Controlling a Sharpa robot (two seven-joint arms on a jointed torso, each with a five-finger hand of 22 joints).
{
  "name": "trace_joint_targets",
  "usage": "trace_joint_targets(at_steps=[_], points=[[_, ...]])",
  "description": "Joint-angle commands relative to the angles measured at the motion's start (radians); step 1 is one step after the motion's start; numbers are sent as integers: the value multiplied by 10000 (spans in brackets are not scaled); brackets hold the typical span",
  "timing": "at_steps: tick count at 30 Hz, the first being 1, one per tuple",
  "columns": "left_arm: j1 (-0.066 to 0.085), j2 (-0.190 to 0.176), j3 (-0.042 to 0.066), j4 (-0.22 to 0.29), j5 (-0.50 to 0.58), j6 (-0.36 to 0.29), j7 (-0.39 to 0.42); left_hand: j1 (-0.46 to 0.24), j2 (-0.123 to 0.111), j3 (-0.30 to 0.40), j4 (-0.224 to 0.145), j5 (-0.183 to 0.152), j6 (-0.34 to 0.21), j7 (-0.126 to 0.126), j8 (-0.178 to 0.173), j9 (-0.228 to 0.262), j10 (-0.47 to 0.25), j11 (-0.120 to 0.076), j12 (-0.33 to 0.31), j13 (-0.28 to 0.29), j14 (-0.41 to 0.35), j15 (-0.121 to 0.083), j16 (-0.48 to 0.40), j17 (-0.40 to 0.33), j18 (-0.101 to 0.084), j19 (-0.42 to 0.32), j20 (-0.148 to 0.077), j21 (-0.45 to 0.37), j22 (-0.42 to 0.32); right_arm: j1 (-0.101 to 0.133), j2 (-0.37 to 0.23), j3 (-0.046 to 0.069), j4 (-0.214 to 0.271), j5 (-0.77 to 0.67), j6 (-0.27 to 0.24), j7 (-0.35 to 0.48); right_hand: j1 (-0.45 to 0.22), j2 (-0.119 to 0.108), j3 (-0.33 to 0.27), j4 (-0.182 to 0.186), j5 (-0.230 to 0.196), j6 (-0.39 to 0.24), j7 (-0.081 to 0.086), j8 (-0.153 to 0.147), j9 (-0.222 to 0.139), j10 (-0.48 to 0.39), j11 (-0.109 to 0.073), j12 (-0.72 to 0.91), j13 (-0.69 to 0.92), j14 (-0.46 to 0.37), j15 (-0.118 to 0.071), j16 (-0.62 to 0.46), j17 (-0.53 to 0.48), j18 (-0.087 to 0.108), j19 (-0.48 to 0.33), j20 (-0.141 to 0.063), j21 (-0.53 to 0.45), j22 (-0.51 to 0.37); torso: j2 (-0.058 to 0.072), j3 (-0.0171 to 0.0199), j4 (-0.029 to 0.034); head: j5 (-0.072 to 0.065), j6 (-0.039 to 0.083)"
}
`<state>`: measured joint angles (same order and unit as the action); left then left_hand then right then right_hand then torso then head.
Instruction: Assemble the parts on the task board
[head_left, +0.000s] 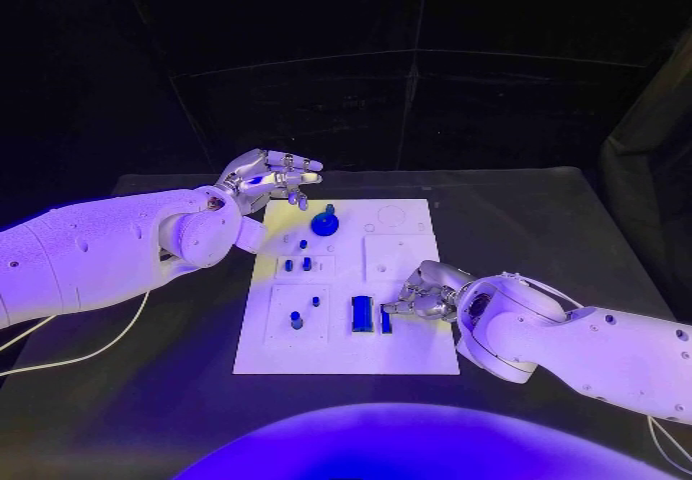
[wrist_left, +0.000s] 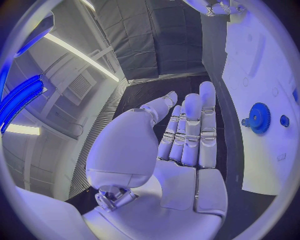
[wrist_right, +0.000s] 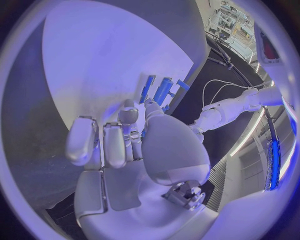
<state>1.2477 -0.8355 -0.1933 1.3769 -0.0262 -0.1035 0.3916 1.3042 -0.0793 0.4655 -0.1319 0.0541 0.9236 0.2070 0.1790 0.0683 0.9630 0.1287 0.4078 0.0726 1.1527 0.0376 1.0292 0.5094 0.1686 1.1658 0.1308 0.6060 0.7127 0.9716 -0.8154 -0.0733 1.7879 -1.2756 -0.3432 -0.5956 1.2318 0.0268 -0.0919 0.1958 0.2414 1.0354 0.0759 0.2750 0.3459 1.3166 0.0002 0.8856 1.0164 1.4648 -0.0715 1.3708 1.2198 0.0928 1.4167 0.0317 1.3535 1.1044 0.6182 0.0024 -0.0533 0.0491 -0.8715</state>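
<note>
A: Item one, step in hand?

B: Right hand (head_left: 420, 298) is working at the near right part of the task board (head_left: 411, 350), fingers curling in just beside the blue bars (head_left: 362, 313). It is probably pressing or setting one into place; whether anything is actually pinched, I cannot tell from the head view or its wrist view.

A: Item two, left hand?

B: Left hand (head_left: 274, 178) is hovering over the surface (head_left: 548, 230) past the board's far left corner, fingers apart and carrying nothing. The blue gear (head_left: 325, 223) is standing on the board near it, not touching.

A: Other stock?

B: Small blue pegs (head_left: 296, 265) are standing mid-board, well apart from both hands.

A: Next move?

B: Moving the right hand off the bar, leaving it in its place.
</note>
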Motion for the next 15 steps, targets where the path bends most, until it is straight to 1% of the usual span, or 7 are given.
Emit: trace_joint_targets(at_steps=[1, 4, 7, 9, 12, 15], points=[[16, 16, 8, 6, 38, 131, 5, -21, 95, -50, -1, -23, -75, 20, 58, -12, -67, 23, 51, -10, -74, 8, -45, -11, 137, -72, 22, -69, -16, 11, 139, 3, -142, -202, -44, 138, 80, 29, 9, -69, -57, -16, 15, -21, 12, -38, -24, 26, 9, 454, -15, -36, 11, -83, 14, 14, -4, 14, 14, 3, 18, -8, -11], [16, 18, 8, 5, 38, 133, -2, -21, 95, -50, -1, -23, -75, 20, 58, -12, -67, 23, 51, -10, -74, 8, -45, -11, 137, -72, 22, -69, -16, 10, 257, 2, -262, -213, 58, 97, 88, 57, 12, -75, -70, -1, 12, -14, 16, -31, -25, 35, 16, 455, -17, -36, 12, -83, 13, 14, -6, 10, 17, 5, 9, 1, -12], [16, 21, 8, 6, 38, 134, -9, -21, 95, -50, -1, -23, -75, 20, 58, -12, -67, 23, 51, -10, -74, 8, -45, -11, 137, -72, 22, -69, -16, 10, 379, 2, -389, -282, 170, 34, 173, 92, 27, -142, -85, 24, -4, -3, 28, -24, -40, 26, 8, 453, -26, -48, -6, -83, 16, 9, -3, 18, 16, -4, 5, -5, -12], [16, 23, 8, 6, 38, 137, -13, -21, 95, -50, -1, -23, -75, 20, 58, -12, -67, 23, 51, -10, -74, 8, -45, -11, 137, -72, 22, -69, -16, 10, 445, 1, -446, -337, 225, -13, 220, 98, 33, -184, -92, 40, -12, 4, 34, -25, -47, 14, -2, 452, -31, -51, -10, -82, 16, 5, -3, 18, 11, -3, 3, 5, -12], [16, 27, 8, 3, 38, 140, -18, -21, 95, -50, -1, -23, -75, 20, 58, -12, -67, 23, 51, -10, -74, 8, -45, -11, 137, -72, 22, -69, -16, 10, 496, 1, -489, -419, 289, -62, 331, 111, 59, -277, -40, 73, -33, 18, 46, -23, -66, 7, -5, 453, -45, -51, -9, -83, 19, -4, -2, 24, 8, 2, 9, -5, -12], [16, 28, 8, -1, 38, 141, -24, -21, 95, -50, -1, -23, -75, 20, 58, -12, -67, 23, 51, -10, -74, 8, -45, -11, 137, -72, 22, -69, -16, 9, 501, 1, -510, -546, 332, -107, 533, 140, 144, -444, -150, 82, -51, 13, 54, -27, -86, -13, -14, 455, -65, -49, -2, -84, 24, -24, 3, 38, 2, -1, 18, -18, -12]])
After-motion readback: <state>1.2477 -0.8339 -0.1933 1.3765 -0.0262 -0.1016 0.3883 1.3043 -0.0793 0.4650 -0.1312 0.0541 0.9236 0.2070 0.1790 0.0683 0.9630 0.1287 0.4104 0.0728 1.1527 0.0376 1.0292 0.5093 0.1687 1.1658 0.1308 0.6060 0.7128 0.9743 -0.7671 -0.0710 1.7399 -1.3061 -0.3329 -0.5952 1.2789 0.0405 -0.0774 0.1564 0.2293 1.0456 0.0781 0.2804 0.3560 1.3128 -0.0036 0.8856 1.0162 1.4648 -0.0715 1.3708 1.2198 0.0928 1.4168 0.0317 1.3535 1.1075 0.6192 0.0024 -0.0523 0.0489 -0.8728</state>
